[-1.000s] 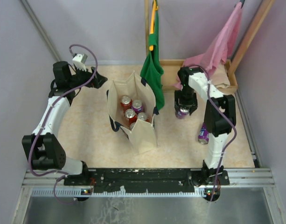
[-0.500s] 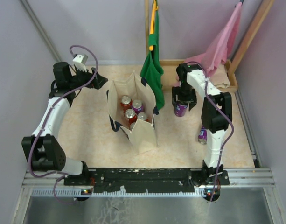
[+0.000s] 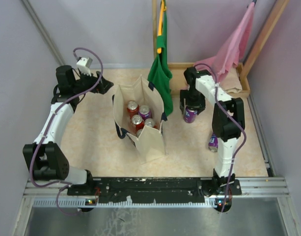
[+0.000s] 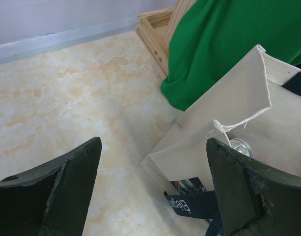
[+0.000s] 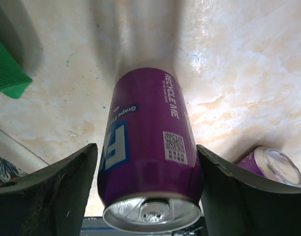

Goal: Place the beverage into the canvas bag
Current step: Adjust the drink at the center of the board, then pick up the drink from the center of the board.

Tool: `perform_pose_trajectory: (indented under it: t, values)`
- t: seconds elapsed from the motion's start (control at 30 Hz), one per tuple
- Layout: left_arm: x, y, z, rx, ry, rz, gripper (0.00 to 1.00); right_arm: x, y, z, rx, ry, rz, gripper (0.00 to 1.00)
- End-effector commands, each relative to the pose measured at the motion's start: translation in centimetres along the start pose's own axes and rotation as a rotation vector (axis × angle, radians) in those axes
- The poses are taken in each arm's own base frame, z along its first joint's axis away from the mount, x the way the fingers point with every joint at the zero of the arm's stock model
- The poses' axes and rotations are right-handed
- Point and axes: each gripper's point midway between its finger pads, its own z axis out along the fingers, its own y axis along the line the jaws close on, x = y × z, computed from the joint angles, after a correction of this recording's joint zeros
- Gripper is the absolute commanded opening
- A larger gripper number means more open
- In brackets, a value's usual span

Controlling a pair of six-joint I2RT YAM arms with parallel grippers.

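Observation:
The cream canvas bag [image 3: 152, 141] with navy handles stands open at the middle of the table, with several cans inside. It also shows in the left wrist view [image 4: 229, 113]. My right gripper [image 3: 190, 113] is closing on a purple grape beverage can [image 3: 190, 116], upright, to the right of the bag. In the right wrist view the can [image 5: 150, 113] sits between my right gripper's [image 5: 146, 146] two fingers, top rim toward the camera. My left gripper [image 3: 102, 84] is open and empty at the far left of the bag; in its own view the left gripper [image 4: 153, 142] frames bare table and the bag's corner.
A second purple can [image 3: 213, 142] lies on the table near the right arm, also in the right wrist view [image 5: 270, 167]. A green cloth bag [image 3: 160, 73] hangs just behind the canvas bag. A pink cloth bag [image 3: 229, 49] hangs over a wooden tray [image 3: 243, 91] at the back right.
My right gripper has moved a little toward the back with the purple can between its fingers. The left arm has not moved.

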Motion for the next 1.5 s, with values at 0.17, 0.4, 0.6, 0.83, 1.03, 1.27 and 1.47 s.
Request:
perform_pose_trajectory:
  t: [0.17,0.4,0.6,0.83,1.03,1.27,1.47]
  values:
    - [-1.3,-0.7,-0.2,0.018,-0.031,0.03,0.93,-1.4,0.2,-4.1,0.012,-0.188,0.046,0.74]
    - [-1.1,-0.7,-0.3,0.019,-0.028,0.029,0.93,-0.5,-0.2,-3.6,0.027,-0.206,0.075,0.68]
    - [-1.2,-0.8,-0.4,0.019,-0.03,0.029,0.93,0.0,-0.1,-2.7,0.021,-0.19,0.08,0.48]
    - [-0.9,-0.8,-0.5,0.014,-0.024,0.027,0.93,-1.3,0.5,-5.5,-0.024,-0.287,0.073,0.18]
    - [-0.9,-0.8,-0.4,0.016,-0.024,0.024,0.93,-2.8,1.0,-11.4,-0.082,-0.406,0.072,0.0]
    - [-1.0,-0.9,-0.3,0.02,-0.027,0.022,0.93,-2.0,1.8,-17.6,-0.165,-0.479,0.048,0.0]
    - [-0.8,-1.2,-0.2,0.03,-0.022,0.017,0.93,0.6,3.4,-23.8,-0.301,-0.586,0.035,0.0]
